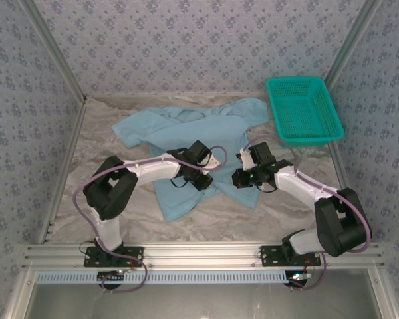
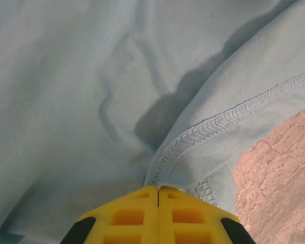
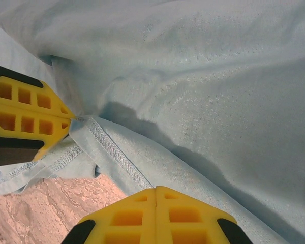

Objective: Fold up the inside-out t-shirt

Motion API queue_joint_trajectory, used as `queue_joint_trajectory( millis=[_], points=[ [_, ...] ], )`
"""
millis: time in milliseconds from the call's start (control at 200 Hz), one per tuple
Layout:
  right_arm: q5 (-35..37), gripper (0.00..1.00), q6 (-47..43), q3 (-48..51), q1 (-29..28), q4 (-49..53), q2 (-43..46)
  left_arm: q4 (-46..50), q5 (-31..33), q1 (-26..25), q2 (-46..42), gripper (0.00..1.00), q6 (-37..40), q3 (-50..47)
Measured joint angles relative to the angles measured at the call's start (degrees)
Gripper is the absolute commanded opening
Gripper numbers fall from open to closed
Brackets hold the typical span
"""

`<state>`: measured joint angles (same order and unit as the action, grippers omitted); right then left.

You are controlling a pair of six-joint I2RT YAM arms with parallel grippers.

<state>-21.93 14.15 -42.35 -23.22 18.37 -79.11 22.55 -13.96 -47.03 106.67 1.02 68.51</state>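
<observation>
The left gripper (image 2: 158, 189) was clamped tight, its yellow fingers (image 2: 129, 216) pressed together on the stitched hem of the inside-out t-shirt (image 1: 198, 125), which lay spread over the middle of the table (image 1: 93, 143). Close beside it, the right gripper (image 3: 156, 190) was likewise pinched shut on the same hem. The teal basket (image 1: 303, 110) sat at the back right, just beside a sleeve.

Marbled grey-beige table (image 1: 122, 218) carried a light-blue t-shirt (image 1: 186, 126), rumpled, lying from the middle toward the far edge with sleeves spread. Teal mesh basket (image 1: 296, 80) sat on the table's far right corner, just beside one sleeve.
</observation>
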Motion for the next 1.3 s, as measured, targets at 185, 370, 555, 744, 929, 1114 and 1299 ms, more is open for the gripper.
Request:
queue_joint_trajectory(
  millis=[185, 370, 555, 744, 929, 1114, 1299],
  points=[
    [0.1, 0.13, -0.1, 0.4, 0.0, 0.2, 2.6, -1.7, -1.8, 0.7, -2.0, 0.0, -3.0, -1.3],
    [0.9, 0.28, -1.6, 5.6, -3.0, -3.2, 16.1, -5.1, -5.7, 4.8, -13.2, 0.0, -11.5, -6.3],
    [2.6, 0.37, -0.6, 13.0, -12.2, -16.0, 23.1, -5.5, -9.0, 6.0, -18.2, 0.0, -16.8, -6.1],
    [12.2, 0.35, -0.7, 15.5, -25.6, -32.5, 14.8, -1.2, -9.2, 6.0, -19.9, 0.0, -19.0, -3.3],
    [21.1, 0.28, -2.6, 16.4, -29.2, -51.0, 0.8, 2.1, -9.4, 6.0, -24.7, 0.0, -19.1, 0.7],
    [29.4, 0.23, -6.0, 16.2, -30.1, -67.9, -14.3, 3.1, -9.4, 6.0, -27.9, 0.0, -18.4, 3.0],
    [38.6, 0.21, -9.6, 16.2, -30.2, -79.4, -24.5, 4.8, -8.7, 6.0, -27.8, 0.0, -17.1, 3.1]
  ],
)
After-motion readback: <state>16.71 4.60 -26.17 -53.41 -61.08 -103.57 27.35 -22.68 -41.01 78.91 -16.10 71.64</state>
